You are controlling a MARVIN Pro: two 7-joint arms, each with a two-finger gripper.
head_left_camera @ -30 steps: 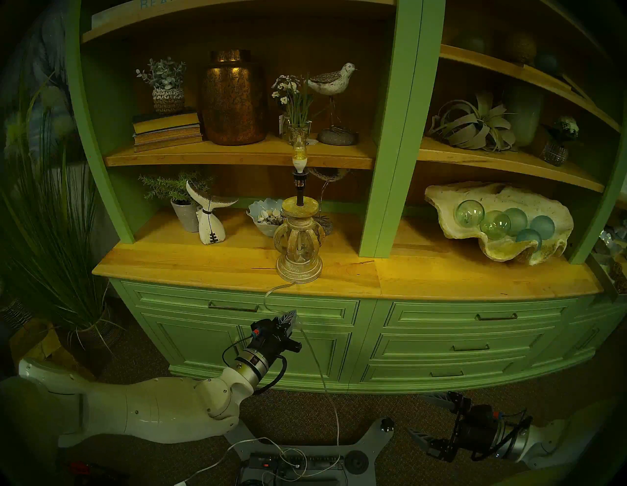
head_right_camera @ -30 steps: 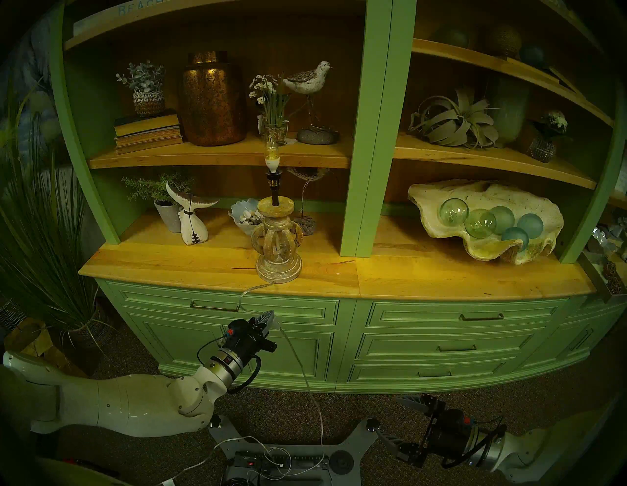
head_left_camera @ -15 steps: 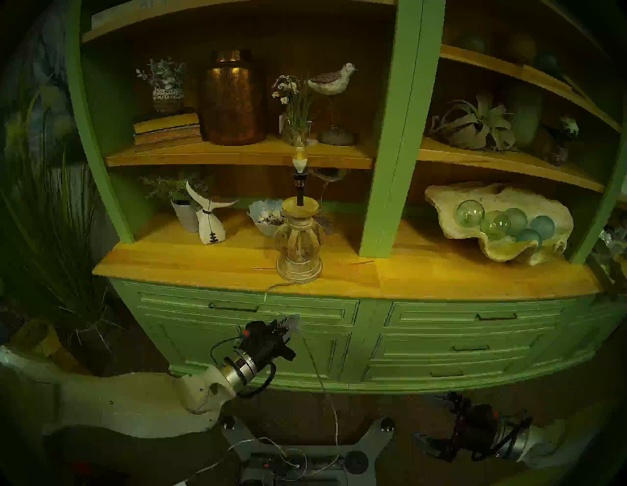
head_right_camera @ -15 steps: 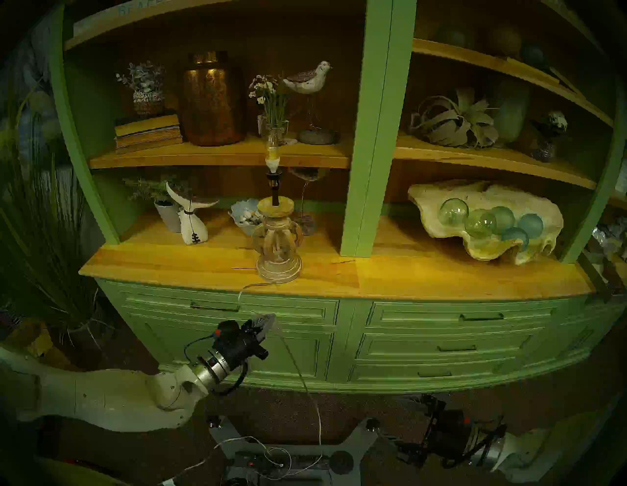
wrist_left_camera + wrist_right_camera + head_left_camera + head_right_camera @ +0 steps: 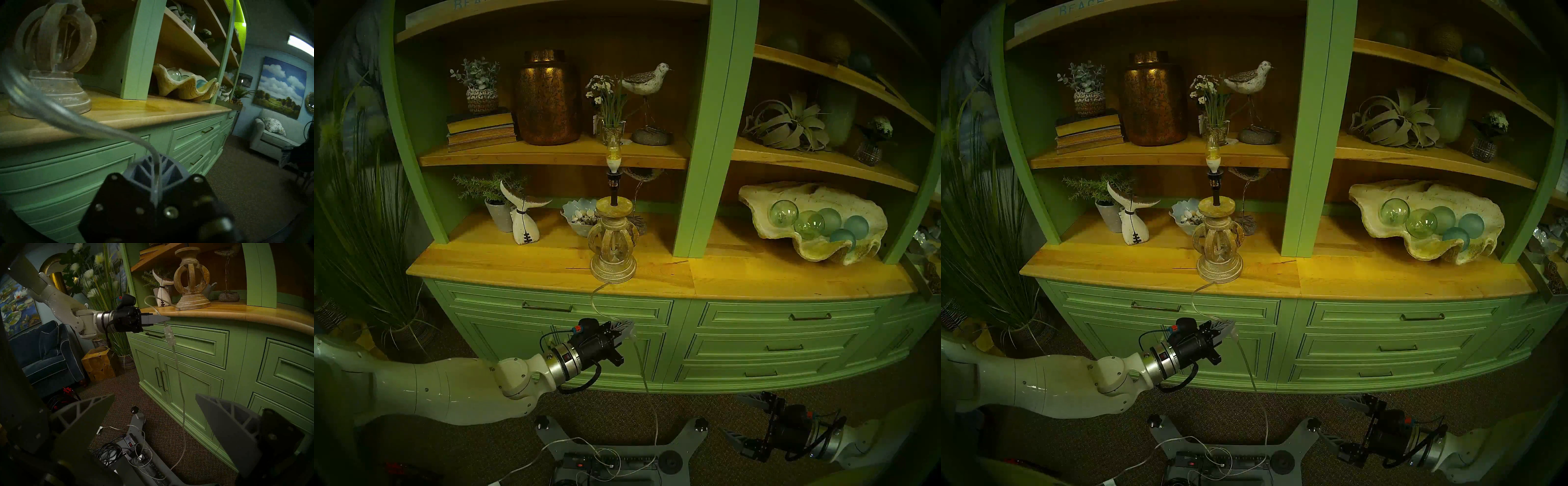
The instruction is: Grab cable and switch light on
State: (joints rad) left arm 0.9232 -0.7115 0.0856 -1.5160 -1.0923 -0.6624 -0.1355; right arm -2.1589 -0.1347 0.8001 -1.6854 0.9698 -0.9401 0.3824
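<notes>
The left pincer (image 5: 165, 318) is clamped on the thin, limp, slippery cable (image 5: 180, 378) just above its inline switch (image 5: 169, 335), hanging below the bench (image 5: 517, 264) edge under the light (image 5: 613, 237); right pincer (image 5: 741, 421) gapes idle.

Cable (image 5: 95, 129) between claw (image 5: 157, 171) fingers
</notes>
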